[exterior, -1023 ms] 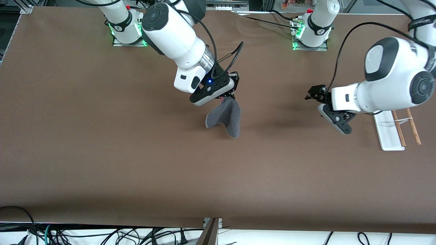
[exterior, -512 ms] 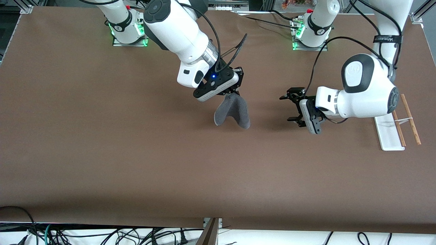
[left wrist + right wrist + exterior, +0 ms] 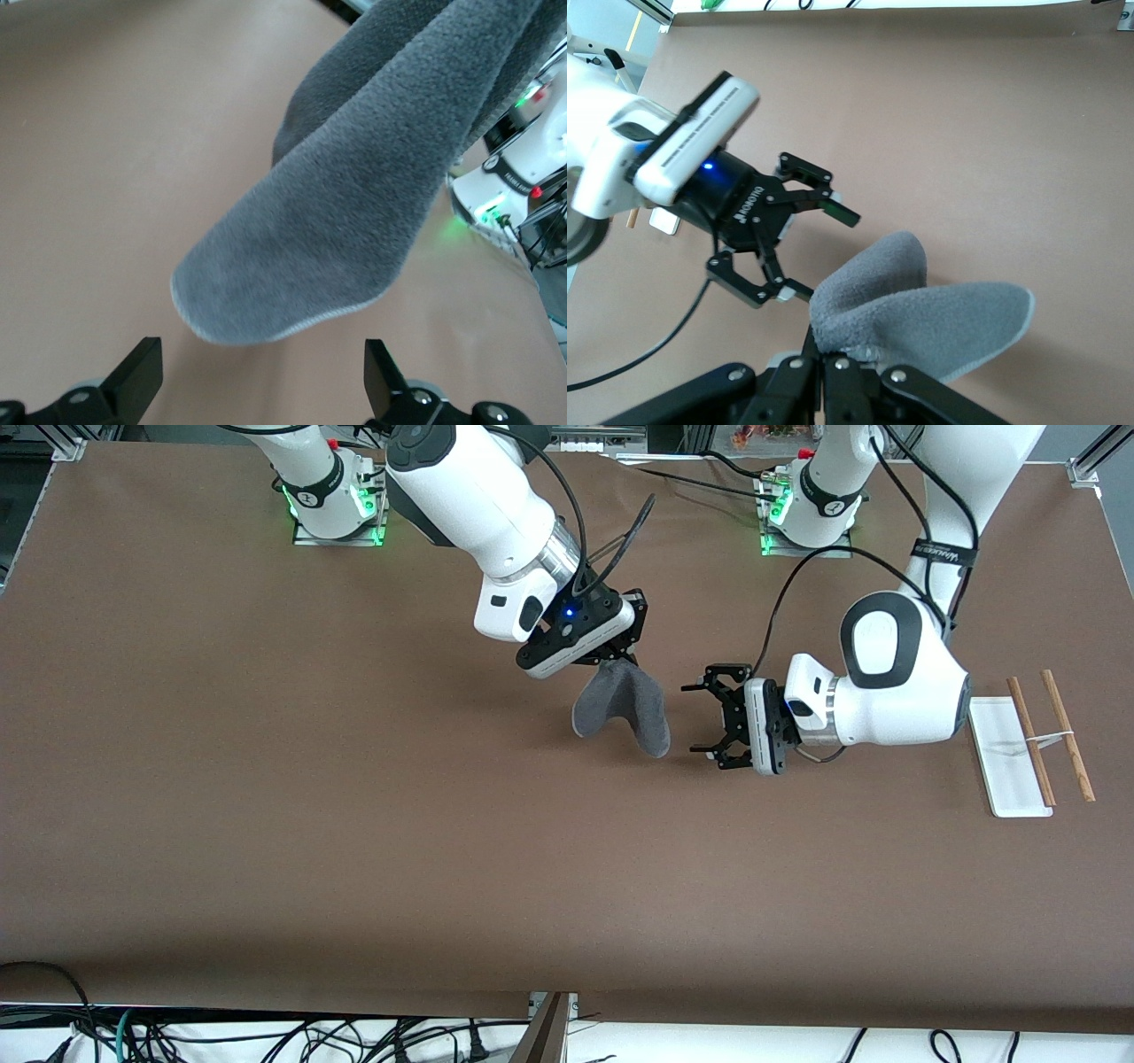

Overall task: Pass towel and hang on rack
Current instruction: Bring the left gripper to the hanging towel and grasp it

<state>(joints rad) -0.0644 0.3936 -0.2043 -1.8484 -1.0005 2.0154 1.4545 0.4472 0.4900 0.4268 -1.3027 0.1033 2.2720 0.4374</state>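
Currently I am dangling the grey towel point(image 3: 623, 707) at frame centre from the right gripper point(image 3: 611, 660), pinching its top fold, while the left gripper point(image 3: 709, 723), spread wide, is facing it for handover; rack point(image 3: 1032, 741) waiting mid-right.

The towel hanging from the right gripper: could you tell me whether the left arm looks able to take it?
Probably yes: the open left gripper faces the towel held by the right gripper, nothing between them.

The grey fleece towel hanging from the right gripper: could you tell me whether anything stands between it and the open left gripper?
Nothing visible does: only bare brown table shows between the towel and the left gripper.
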